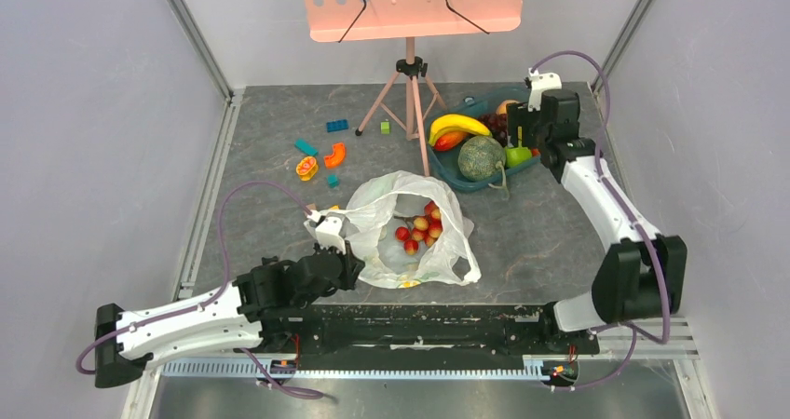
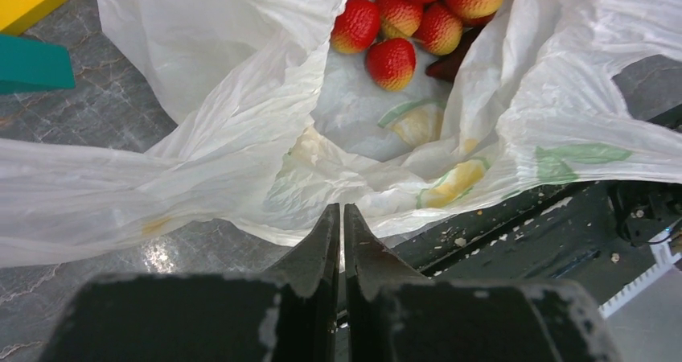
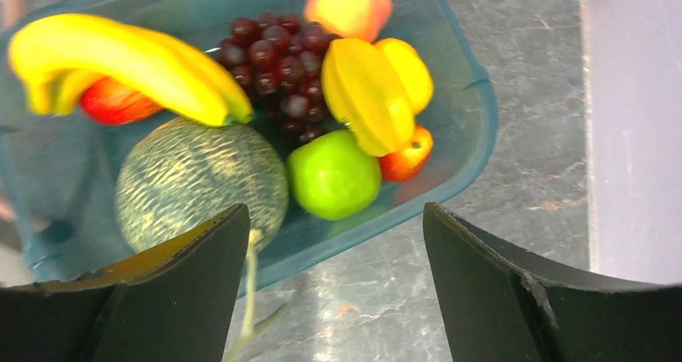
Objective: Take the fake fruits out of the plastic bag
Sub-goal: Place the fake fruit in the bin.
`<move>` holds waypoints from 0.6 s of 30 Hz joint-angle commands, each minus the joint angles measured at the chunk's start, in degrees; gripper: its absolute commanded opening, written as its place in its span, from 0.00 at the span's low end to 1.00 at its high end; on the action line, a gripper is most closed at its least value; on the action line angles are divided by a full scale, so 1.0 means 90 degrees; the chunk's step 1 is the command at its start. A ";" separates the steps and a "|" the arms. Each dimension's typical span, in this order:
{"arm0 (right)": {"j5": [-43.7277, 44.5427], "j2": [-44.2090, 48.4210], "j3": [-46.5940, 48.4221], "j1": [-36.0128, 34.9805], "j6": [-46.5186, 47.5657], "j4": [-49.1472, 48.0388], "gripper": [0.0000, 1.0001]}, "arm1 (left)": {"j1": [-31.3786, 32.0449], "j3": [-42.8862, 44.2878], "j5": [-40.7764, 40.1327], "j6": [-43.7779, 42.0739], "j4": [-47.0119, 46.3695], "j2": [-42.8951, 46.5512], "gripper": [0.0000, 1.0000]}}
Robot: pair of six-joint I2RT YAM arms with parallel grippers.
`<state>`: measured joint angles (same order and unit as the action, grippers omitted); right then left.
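Overhead, left wrist share plastic bag.

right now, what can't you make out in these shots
- Bottom of the plastic bag: top and left wrist views, folds and red fruits cover it.
- Whether the left gripper pinches film: left wrist view, tips meet at the bag's edge.
- Teal bin, part of near rim: right wrist view, the right gripper covers it.

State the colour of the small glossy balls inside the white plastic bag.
The small glossy balls: red fading to yellow-orange, best in left wrist view.
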<state>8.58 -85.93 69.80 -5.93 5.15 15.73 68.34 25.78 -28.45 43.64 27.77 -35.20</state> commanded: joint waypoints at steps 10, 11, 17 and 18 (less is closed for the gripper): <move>-0.0821 0.2455 -0.1663 -0.1838 -0.0993 -0.0680 0.76 | 0.0000 0.1223 -0.0331 -0.0704 0.0135 -0.0177 0.17; -0.0796 0.2618 -0.1771 -0.2067 -0.1144 -0.0706 0.75 | -0.0009 0.1378 -0.0363 -0.0789 0.0211 -0.0252 0.17; -0.0545 0.3340 -0.2179 -0.3381 -0.1602 -0.0783 0.71 | -0.0092 0.2323 -0.0322 -0.1456 0.0343 -0.0877 0.22; -0.0485 0.3435 -0.2189 -0.3661 -0.1582 -0.0741 0.70 | -0.0142 0.2452 -0.0300 -0.1549 0.0329 -0.1023 0.23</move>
<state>1.61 -58.06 50.81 -32.97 -6.04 10.98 67.92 42.70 -29.95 36.10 31.00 -41.36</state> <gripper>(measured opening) 0.711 0.217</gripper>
